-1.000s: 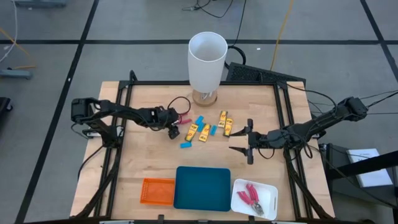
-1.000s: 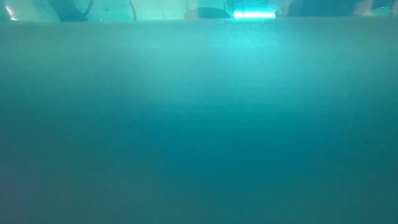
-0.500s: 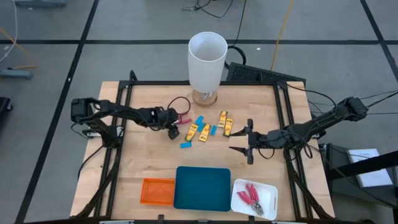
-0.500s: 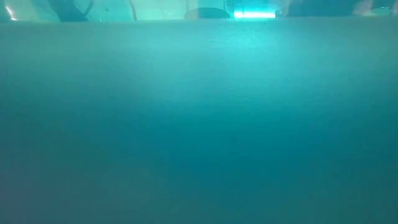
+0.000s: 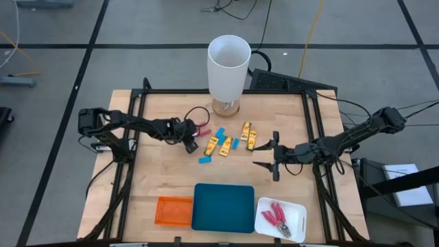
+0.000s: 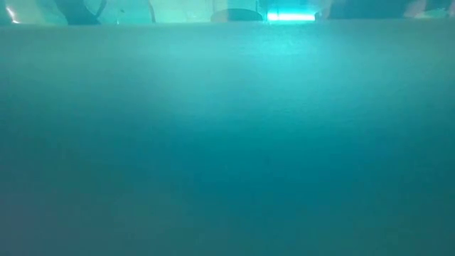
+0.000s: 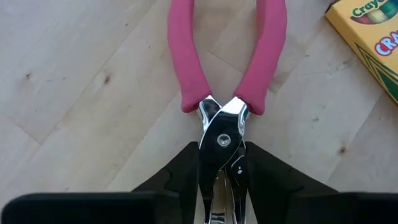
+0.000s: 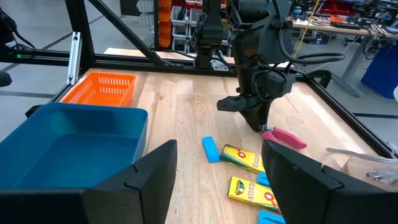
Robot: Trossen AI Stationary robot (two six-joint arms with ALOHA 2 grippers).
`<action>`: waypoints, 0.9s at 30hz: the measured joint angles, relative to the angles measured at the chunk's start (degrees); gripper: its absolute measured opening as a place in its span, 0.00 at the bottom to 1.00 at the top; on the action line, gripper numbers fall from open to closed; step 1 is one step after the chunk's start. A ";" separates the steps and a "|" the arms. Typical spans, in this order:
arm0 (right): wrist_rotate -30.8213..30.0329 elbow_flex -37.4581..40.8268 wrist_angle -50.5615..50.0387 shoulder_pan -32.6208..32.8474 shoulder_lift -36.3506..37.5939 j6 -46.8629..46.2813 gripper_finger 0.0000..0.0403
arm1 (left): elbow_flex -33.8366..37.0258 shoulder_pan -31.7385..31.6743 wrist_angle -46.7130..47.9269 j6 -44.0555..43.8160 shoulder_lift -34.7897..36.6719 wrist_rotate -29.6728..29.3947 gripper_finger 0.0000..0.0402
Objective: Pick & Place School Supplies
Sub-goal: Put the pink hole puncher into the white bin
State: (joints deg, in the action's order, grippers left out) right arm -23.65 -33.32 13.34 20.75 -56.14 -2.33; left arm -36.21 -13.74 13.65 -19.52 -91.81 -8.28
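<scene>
The left gripper [image 7: 221,186] has its two dark fingers pressed against the metal head of a pink-handled plier tool [image 7: 224,68], clamping it where it lies on the wooden table [image 5: 158,171]; the handles splay forward, away from the wrist. From above, that gripper sits left of centre, with the pink handles pointing toward a loose cluster of yellow crayon boxes [image 5: 225,145] and light-blue blocks [image 5: 219,133] in the table's middle. The right gripper [image 5: 269,158] hovers just right of that cluster, jaws standing apart and empty. A tall white cylinder [image 5: 228,65] stands at the far edge. Along the near edge sit an orange tray [image 5: 173,210], a teal tray [image 5: 223,207] and a white tray [image 5: 298,219] holding another pink-handled tool [image 5: 277,215].
</scene>
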 joint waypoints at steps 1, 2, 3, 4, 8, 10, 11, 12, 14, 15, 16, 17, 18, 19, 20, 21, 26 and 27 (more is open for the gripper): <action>0.00 0.00 0.01 0.00 0.00 0.00 0.56 | 0.00 0.00 -0.09 -0.12 0.00 -0.04 0.27; -0.01 0.00 0.02 0.00 0.00 0.00 0.56 | 0.02 0.00 -0.21 -0.23 0.00 -0.11 0.27; -0.01 0.00 0.02 0.00 0.00 0.00 0.56 | 0.04 0.00 -0.30 -0.70 0.00 -0.23 0.27; -0.01 0.00 0.02 0.00 0.00 -0.01 0.56 | 0.04 0.04 -0.37 -1.32 0.08 -0.55 0.28; -0.01 0.00 0.07 0.00 0.00 -0.02 0.56 | 0.24 0.79 -0.67 -1.63 0.80 -2.49 0.31; -0.01 0.00 0.07 -0.02 0.00 -0.03 0.56 | 0.29 1.64 -0.89 -1.56 1.85 -3.96 0.30; -0.01 0.00 0.11 0.00 0.00 -0.02 0.56 | 0.35 2.16 -0.92 -1.40 2.43 -4.89 0.29; -0.01 0.00 0.09 -0.02 0.00 -0.02 0.56 | 0.47 2.65 -0.65 -0.90 3.53 -5.43 0.27; -0.01 0.00 0.11 0.00 0.00 -0.02 0.56 | 0.65 3.98 0.26 0.22 5.89 -7.17 0.26; -0.01 0.00 0.11 0.00 0.00 -0.02 0.56 | 0.69 4.74 -0.31 0.58 6.94 -8.02 0.26; -0.01 0.00 0.09 0.00 0.00 -0.02 0.56 | 0.60 5.47 -1.00 1.13 8.15 -9.00 0.26; -0.01 0.00 0.08 0.00 0.00 -0.02 0.56 | 0.51 6.34 -1.28 1.63 9.53 -10.34 0.26; -0.01 0.00 0.11 -0.02 0.00 -0.04 0.56 | 0.47 7.26 -1.66 2.13 10.81 -11.94 0.26; -0.02 0.00 0.11 -0.01 -0.01 -0.03 0.56 | 0.45 8.25 -2.48 2.80 11.68 -13.59 0.26; -0.01 0.00 0.17 -0.01 -0.02 -0.02 0.56 | 0.42 9.31 -3.25 3.54 12.37 -15.09 0.26; -0.01 0.00 0.41 0.00 -0.02 -0.04 0.56 | 0.42 10.55 -3.83 4.49 13.18 -16.70 0.26; -0.02 0.00 1.81 -0.04 -0.04 -0.06 0.56 | 0.31 15.97 -12.79 10.62 14.68 -25.63 0.28; -0.01 0.00 2.28 -0.03 -0.04 -0.08 0.56 | 0.33 16.92 -15.36 12.21 14.66 -26.81 0.28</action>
State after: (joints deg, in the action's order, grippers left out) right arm -23.66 -33.32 15.62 20.72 -56.18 -2.41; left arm -35.88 3.18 -1.71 -7.31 -77.15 -35.08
